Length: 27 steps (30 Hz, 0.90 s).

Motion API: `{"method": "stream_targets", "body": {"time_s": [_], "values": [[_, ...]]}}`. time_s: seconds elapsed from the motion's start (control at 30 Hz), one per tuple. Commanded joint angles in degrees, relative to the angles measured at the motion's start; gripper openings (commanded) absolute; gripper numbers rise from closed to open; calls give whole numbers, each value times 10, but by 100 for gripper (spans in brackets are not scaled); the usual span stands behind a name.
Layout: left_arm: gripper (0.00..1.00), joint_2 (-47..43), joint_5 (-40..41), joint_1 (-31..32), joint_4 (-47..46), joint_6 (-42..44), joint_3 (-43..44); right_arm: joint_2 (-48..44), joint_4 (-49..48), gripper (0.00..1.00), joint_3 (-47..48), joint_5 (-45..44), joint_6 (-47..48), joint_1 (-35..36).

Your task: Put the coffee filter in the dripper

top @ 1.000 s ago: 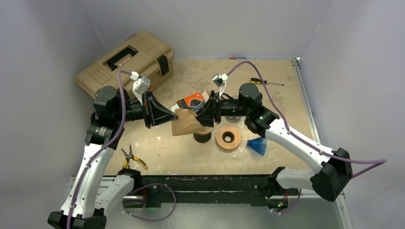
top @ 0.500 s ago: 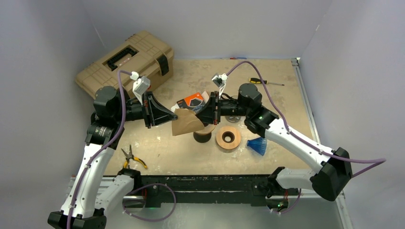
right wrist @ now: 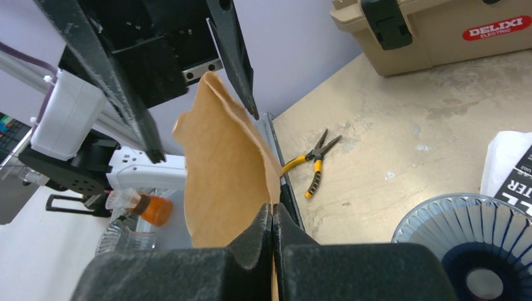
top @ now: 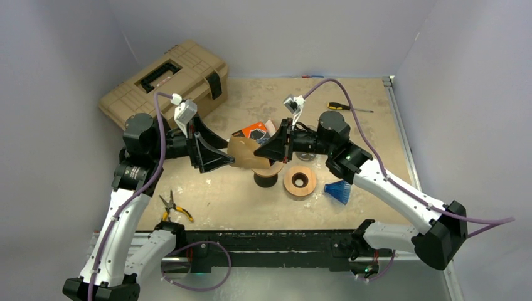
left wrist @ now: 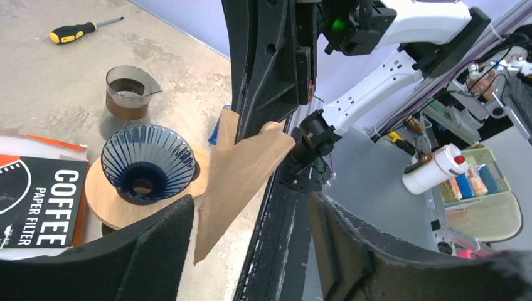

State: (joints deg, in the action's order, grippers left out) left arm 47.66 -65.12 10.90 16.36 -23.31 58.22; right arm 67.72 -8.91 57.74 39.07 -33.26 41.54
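Observation:
The brown paper coffee filter (top: 243, 152) hangs in the air between the two arms. My right gripper (top: 274, 149) is shut on its edge, the pads pressed together on the paper (right wrist: 273, 210). My left gripper (top: 216, 153) is open; in the left wrist view the filter (left wrist: 238, 179) hangs between its two fingers, not gripped. The dripper (left wrist: 143, 162), a blue ribbed cone on a round wooden base, stands on the table right below the filter (right wrist: 219, 163). It also shows in the right wrist view (right wrist: 483, 251).
A tan toolbox (top: 166, 78) sits at the back left. Yellow-handled pliers (top: 175, 210) lie front left, a screwdriver (top: 348, 108) back right. A coffee filter pack (top: 254, 132), a glass carafe (left wrist: 128, 91), a wooden ring (top: 300, 180) and a blue ribbed piece (top: 339, 191) surround the dripper.
My right gripper closed on the filter's edge. My left gripper then opened and let the filter go. The filter now hangs a little higher, held by the right gripper alone.

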Motion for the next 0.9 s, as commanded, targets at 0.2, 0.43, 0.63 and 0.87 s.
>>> {"method": "stream_targets", "body": {"time_s": [0.2, 0.43, 0.63, 0.87], "values": [[84, -5, 124, -3, 52, 28, 33, -38, 66, 0, 34, -105, 37, 1], [94, 18, 235, -3, 120, 32, 66, -64, 111, 0, 44, -187, 54, 1], [97, 58, 344, -3, 187, 25, 88, -70, 150, 0, 52, -254, 59, 2], [100, 53, 437, -3, 192, -8, 74, -53, 188, 0, 69, -329, 59, 10]]}}
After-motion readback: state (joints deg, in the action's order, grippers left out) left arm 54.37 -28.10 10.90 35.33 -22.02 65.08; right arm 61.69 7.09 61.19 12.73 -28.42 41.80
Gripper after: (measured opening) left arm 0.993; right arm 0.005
